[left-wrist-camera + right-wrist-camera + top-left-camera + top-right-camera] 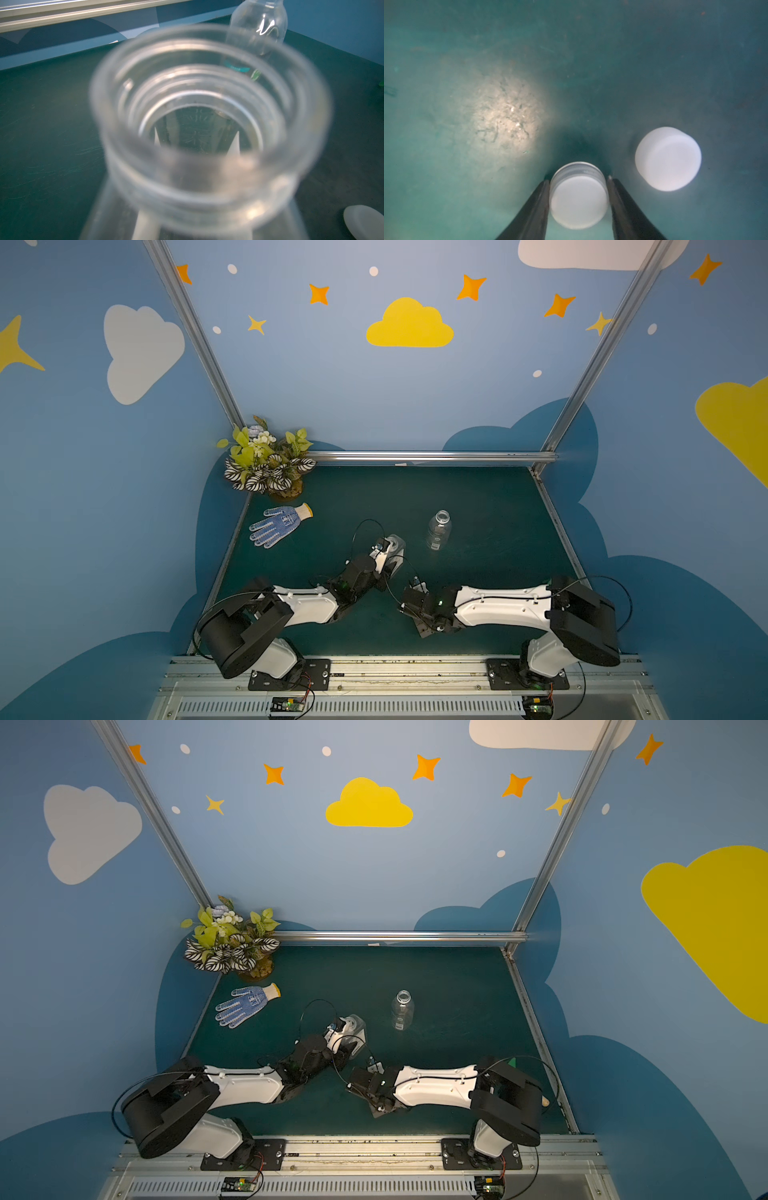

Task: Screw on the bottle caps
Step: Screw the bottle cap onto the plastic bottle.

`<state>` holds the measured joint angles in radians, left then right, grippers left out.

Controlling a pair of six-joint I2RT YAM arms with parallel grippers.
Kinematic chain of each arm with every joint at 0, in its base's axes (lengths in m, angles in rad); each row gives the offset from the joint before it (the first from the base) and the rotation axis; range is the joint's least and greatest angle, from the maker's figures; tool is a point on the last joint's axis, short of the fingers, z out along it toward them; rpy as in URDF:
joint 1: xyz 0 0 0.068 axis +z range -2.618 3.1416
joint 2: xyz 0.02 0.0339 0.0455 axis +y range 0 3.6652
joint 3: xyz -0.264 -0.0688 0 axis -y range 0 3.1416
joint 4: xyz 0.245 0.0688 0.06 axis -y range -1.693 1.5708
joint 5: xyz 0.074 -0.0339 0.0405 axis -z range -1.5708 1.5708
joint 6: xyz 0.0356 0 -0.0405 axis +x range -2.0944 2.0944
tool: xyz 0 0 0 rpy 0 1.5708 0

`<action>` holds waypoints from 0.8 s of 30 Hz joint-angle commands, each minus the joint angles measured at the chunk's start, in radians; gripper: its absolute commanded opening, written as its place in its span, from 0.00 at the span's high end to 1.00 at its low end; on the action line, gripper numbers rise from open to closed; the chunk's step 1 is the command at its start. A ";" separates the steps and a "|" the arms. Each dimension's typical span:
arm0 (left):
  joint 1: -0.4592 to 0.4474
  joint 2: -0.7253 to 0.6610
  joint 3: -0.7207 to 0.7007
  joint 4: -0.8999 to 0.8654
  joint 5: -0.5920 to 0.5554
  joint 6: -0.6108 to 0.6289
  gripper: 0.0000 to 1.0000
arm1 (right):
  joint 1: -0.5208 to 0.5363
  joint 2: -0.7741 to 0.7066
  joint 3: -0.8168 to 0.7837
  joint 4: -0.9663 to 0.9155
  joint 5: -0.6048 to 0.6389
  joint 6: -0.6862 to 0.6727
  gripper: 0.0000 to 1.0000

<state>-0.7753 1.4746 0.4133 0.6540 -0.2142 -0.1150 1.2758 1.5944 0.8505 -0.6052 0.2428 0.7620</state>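
The ribbed white cap (579, 205) sits flat on the green desk (478, 497) near its front edge, between the dark fingers of the right tool (579, 180). I cannot tell whether they pinch it. A smooth cap (668, 160) lies just beside. Farther in, the left tool (384, 553) clamps the clear rectangular bottle (397, 543) upright, its threaded mouth open. The round bottle (439, 529) stands apart, uncapped.

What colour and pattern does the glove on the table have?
The glove is white with blue dots, clearest in a top view.
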 commanded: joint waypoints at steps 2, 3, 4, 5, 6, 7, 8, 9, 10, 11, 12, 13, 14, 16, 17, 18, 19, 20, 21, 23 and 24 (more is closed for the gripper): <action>-0.007 0.038 -0.007 -0.128 0.032 -0.002 0.62 | 0.008 0.044 -0.052 -0.017 -0.067 0.011 0.55; -0.007 0.038 -0.006 -0.128 0.032 -0.002 0.62 | 0.009 0.040 -0.051 -0.022 -0.062 0.012 0.58; -0.007 0.039 -0.006 -0.128 0.032 -0.003 0.62 | 0.008 0.037 -0.050 -0.025 -0.058 0.013 0.61; -0.007 0.040 -0.005 -0.128 0.032 -0.003 0.62 | 0.008 0.028 -0.049 -0.029 -0.052 0.014 0.63; -0.007 0.041 -0.004 -0.129 0.033 -0.003 0.62 | 0.008 0.018 -0.048 -0.035 -0.047 0.013 0.64; -0.009 0.044 -0.003 -0.129 0.033 -0.003 0.62 | 0.005 0.006 -0.044 -0.043 -0.041 0.010 0.65; -0.008 0.045 -0.004 -0.129 0.033 -0.003 0.62 | 0.004 -0.006 -0.037 -0.054 -0.034 0.004 0.65; -0.009 0.048 -0.002 -0.129 0.033 -0.003 0.61 | 0.000 -0.018 -0.032 -0.066 -0.029 -0.002 0.65; -0.008 0.049 -0.001 -0.129 0.033 -0.002 0.62 | -0.004 -0.033 -0.027 -0.080 -0.022 -0.007 0.65; -0.009 0.050 -0.002 -0.129 0.033 -0.002 0.62 | -0.010 -0.051 -0.023 -0.087 -0.021 -0.017 0.65; -0.009 0.050 -0.002 -0.129 0.033 0.000 0.62 | -0.017 -0.068 -0.023 -0.091 -0.023 -0.024 0.64; -0.009 0.052 -0.002 -0.128 0.033 0.000 0.62 | -0.026 -0.087 -0.021 -0.099 -0.023 -0.034 0.64; -0.010 0.052 -0.001 -0.126 0.034 0.001 0.62 | -0.035 -0.107 -0.019 -0.107 -0.025 -0.041 0.65; -0.012 0.053 -0.003 -0.123 0.038 0.004 0.62 | -0.054 -0.142 -0.015 -0.124 -0.029 -0.061 0.64; -0.015 0.053 -0.004 -0.118 0.041 0.005 0.62 | -0.065 -0.162 -0.011 -0.135 -0.030 -0.071 0.64; -0.013 0.053 -0.006 -0.114 0.045 0.005 0.62 | -0.075 -0.178 -0.008 -0.143 -0.034 -0.079 0.64; -0.014 0.053 -0.009 -0.111 0.049 0.007 0.62 | -0.085 -0.200 -0.005 -0.151 -0.040 -0.090 0.64; -0.016 0.052 -0.011 -0.106 0.055 0.009 0.62 | -0.096 -0.219 0.000 -0.162 -0.044 -0.100 0.64; -0.016 0.050 -0.013 -0.100 0.060 0.012 0.62 | -0.106 -0.237 0.006 -0.175 -0.048 -0.108 0.64; -0.019 0.048 -0.018 -0.088 0.078 0.017 0.62 | -0.136 -0.282 0.019 -0.201 -0.059 -0.132 0.64; -0.020 0.047 -0.021 -0.081 0.090 0.021 0.62 | -0.152 -0.301 0.026 -0.214 -0.063 -0.142 0.64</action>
<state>-0.7799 1.4906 0.4225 0.6659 -0.2092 -0.1001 1.1526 1.3430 0.8398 -0.7422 0.1974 0.6659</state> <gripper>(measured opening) 0.487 0.408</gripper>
